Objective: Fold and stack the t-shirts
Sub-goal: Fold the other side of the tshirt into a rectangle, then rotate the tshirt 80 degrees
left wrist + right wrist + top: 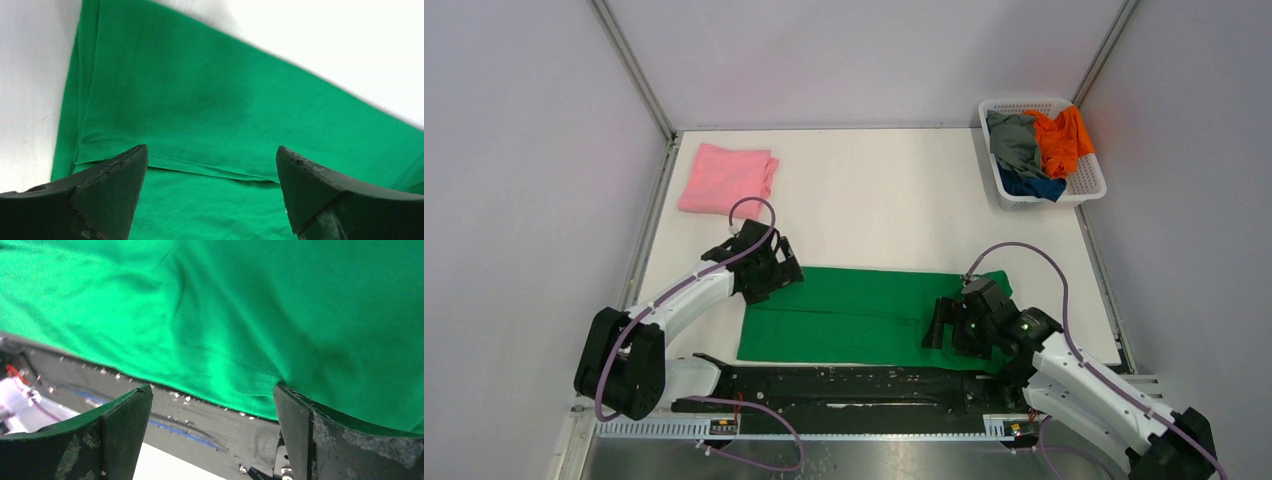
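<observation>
Green t-shirt (864, 312): half-folded band on the near surface (894, 200), likely spread for the next fold.
Left claw (774, 272): released, above its left end.
Right claw (938, 325): released, above its right end.
Pink t-shirt (726, 178): folded, far left.

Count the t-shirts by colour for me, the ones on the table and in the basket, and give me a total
Green t-shirt: 1
Pink t-shirt: 1
Orange t-shirt: 1
Grey t-shirt: 1
Dark blue t-shirt: 1
Total: 5
</observation>
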You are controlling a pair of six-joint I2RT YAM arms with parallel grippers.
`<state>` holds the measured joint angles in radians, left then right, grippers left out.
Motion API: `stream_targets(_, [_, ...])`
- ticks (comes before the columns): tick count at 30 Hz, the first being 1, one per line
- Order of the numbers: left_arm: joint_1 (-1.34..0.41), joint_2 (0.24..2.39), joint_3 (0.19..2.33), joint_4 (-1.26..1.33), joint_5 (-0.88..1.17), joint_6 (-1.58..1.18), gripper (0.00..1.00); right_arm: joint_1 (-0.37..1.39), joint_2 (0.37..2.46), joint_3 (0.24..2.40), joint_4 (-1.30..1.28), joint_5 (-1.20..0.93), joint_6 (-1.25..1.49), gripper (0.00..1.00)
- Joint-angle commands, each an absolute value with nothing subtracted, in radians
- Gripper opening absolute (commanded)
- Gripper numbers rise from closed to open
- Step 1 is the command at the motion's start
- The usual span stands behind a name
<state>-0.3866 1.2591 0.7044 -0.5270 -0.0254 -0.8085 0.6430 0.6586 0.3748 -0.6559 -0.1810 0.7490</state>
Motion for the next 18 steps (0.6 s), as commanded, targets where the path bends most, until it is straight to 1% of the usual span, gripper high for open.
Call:
stream_targets(1, [-0.385,1.283,0.634,-0.463,0.038,-0.806,0.99,0.626,0.816,0.410,-0.608,-0.048,0.814,0.99])
stream_targets(3, [-0.385,1.291,0.617,-0.447,0.036,-0.813,0.99,0.578,0.925,0.423,-0.549,-0.063,0.794,1.00])
stream_targets(5, [-0.385,1.301,0.615,-0.444,0.031,-0.813,0.99,0.490,1.050,0.426,-0.450,-0.140,0.759,0.99])
stream_targets(7, [-0.385,1.314,0.614,-0.440,0.027,-0.816,0.99,0.396,1.195,0.478,-0.408,-0.211,0.703,0.99])
stream_targets(8, [-0.384,1.319,0.612,-0.431,0.028,-0.822,0.99,0.364,1.271,0.519,-0.406,-0.213,0.690,1.00])
stream_targets(13, [-0.385,1.351,0.609,-0.359,0.075,-0.878,0.99,0.278,1.621,0.848,-0.403,-0.183,0.618,0.99])
stream_targets(18, [-0.432,1.320,0.551,-0.255,0.127,-1.001,0.99,0.249,1.950,1.299,-0.560,-0.209,0.526,1.00])
